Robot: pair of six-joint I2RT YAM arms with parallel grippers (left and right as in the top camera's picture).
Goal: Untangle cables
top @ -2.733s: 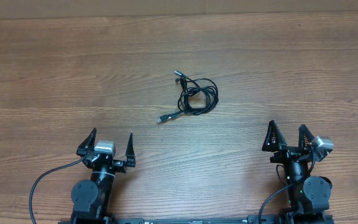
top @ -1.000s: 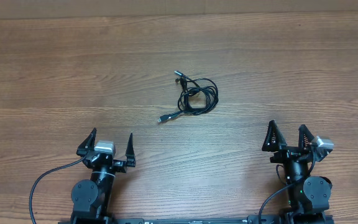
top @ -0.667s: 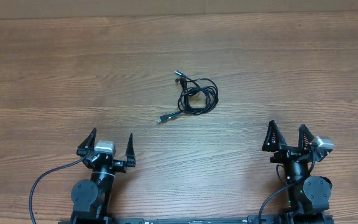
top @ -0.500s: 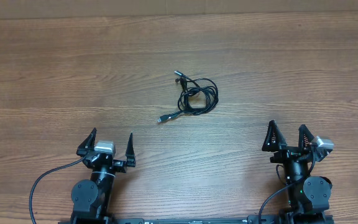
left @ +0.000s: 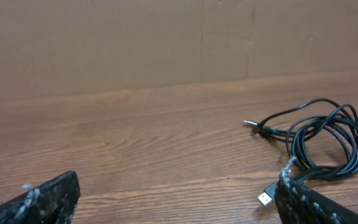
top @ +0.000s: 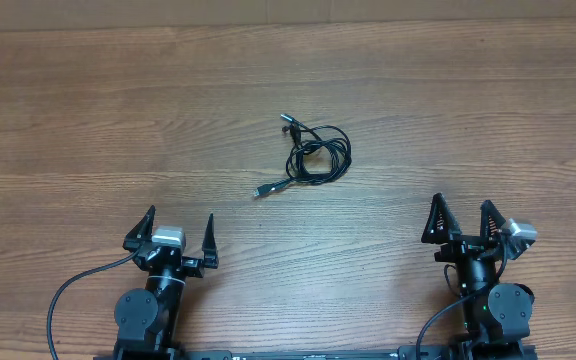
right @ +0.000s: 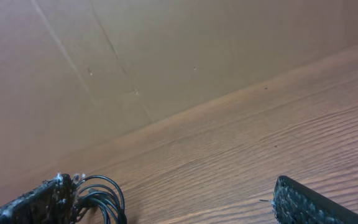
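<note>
The cables (top: 313,156) lie as one tangled black bundle of thin cords on the wooden table, a little above centre. One metallic plug (top: 288,121) sticks out at the upper left and another (top: 260,191) at the lower left. The bundle also shows at the right of the left wrist view (left: 325,146) and at the lower left of the right wrist view (right: 101,199). My left gripper (top: 179,232) is open and empty near the front edge, well short of the bundle. My right gripper (top: 460,217) is open and empty at the front right.
A brown cardboard wall (left: 166,43) stands along the table's far edge. Thick black wires (top: 68,295) run from the arm bases at the front edge.
</note>
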